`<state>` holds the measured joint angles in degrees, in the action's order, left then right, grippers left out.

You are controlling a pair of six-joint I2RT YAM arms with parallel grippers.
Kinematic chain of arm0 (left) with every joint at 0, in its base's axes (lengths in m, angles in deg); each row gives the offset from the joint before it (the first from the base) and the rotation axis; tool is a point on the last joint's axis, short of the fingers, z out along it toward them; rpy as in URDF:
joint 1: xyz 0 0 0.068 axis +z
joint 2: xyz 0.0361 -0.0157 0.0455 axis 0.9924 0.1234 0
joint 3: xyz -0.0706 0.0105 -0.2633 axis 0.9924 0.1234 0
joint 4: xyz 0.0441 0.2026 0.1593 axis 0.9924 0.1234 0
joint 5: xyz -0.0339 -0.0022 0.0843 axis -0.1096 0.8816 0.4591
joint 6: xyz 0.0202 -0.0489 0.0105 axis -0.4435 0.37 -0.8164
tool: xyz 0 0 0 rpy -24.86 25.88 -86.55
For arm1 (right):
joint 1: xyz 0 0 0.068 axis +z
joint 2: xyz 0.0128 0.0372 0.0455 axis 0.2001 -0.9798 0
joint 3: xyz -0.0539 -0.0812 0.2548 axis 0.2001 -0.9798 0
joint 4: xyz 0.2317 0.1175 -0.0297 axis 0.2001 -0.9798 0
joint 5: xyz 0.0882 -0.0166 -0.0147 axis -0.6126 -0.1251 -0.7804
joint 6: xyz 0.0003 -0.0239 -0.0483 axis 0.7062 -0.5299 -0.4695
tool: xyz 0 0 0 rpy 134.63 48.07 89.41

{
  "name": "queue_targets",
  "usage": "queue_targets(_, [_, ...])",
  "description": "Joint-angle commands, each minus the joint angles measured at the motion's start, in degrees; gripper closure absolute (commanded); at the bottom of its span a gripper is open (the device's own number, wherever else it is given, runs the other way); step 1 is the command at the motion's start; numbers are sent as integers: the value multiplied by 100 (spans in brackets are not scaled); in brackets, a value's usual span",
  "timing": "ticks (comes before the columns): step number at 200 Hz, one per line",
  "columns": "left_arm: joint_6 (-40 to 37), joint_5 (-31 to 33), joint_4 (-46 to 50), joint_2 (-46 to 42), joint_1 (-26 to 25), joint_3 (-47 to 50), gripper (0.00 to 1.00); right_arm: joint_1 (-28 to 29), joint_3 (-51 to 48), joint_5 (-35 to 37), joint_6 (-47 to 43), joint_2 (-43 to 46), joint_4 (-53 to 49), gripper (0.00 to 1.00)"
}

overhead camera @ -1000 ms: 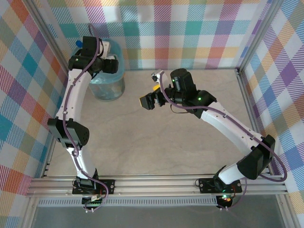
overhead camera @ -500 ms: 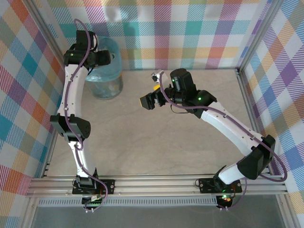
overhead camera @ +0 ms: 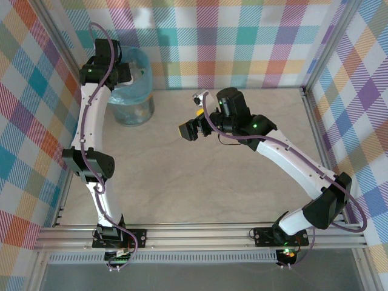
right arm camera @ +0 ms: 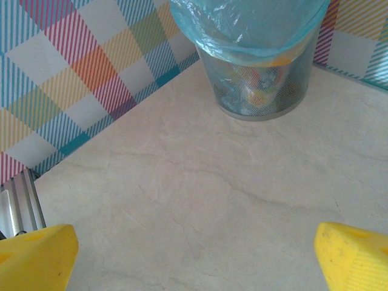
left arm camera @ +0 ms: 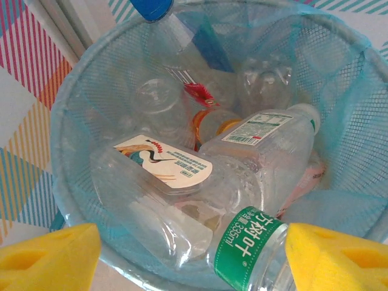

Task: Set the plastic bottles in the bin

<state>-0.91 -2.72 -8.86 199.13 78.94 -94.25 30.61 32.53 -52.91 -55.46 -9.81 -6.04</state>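
Observation:
My left gripper [overhead camera: 125,74] hangs over the back-left rim of the bin [overhead camera: 138,100], a mesh basket lined with a light-blue bag [left arm camera: 65,130]. Its yellow fingers [left arm camera: 332,257] are open and hold nothing; a clear plastic bottle with a green label [left arm camera: 245,247] lies tilted in the bin below. Inside the bin lie several plastic bottles, one with a crane label [left arm camera: 162,162] and one with a blue cap [left arm camera: 151,7]. My right gripper [overhead camera: 187,130] is open above the table's middle, nothing between its fingers [right arm camera: 42,254], facing the bin [right arm camera: 254,66].
The checked side wall [overhead camera: 36,91] stands close behind the bin, and the back wall [overhead camera: 242,42] just beyond it. A metal frame rail [right arm camera: 21,206] runs along the wall's foot. Bare marble-patterned table [overhead camera: 200,182] stretches between the arms.
The left arm has swung left and back, from over the bin's right side to its back-left rim. The right arm has not moved.

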Motion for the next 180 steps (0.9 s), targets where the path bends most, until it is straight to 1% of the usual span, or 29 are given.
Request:
queue_targets(1, [95,85,-321,-462,61,252,20,64,193,32,-149,18,-65,0])
queue_targets(17, [69,-160,-92,-336,67,92,20,65,184,32,-125,29,-51,0])
queue_targets(28, [147,-585,144,-241,65,-134,20,71,166,18,-116,33,-29,0])
queue_targets(42, [224,-1199,103,-282,71,-58,20,74,166,15,-115,12,-47,0])
queue_targets(53, [253,-1399,94,-276,67,-18,19,83,182,6,-130,1,-56,0])
queue_targets(66, [183,-1371,204,-192,71,-39,19,78,197,6,-139,-8,-64,0])
queue_targets(87, [48,-995,415,-55,136,-20,19,92,176,6,-141,-15,-38,0])
queue_targets(108, [42,-707,284,-156,304,260,20,92,184,-11,-152,-23,-77,0])
queue_targets(134, [134,-708,90,-305,542,470,22,98,176,-14,-142,-42,-66,0])
queue_targets(159, [362,-999,-3,-363,775,498,23,100,166,-29,-121,-61,-37,0])
queue_targets(180, [692,-1596,-141,-364,1002,537,23,114,192,-46,-117,-109,-47,0])
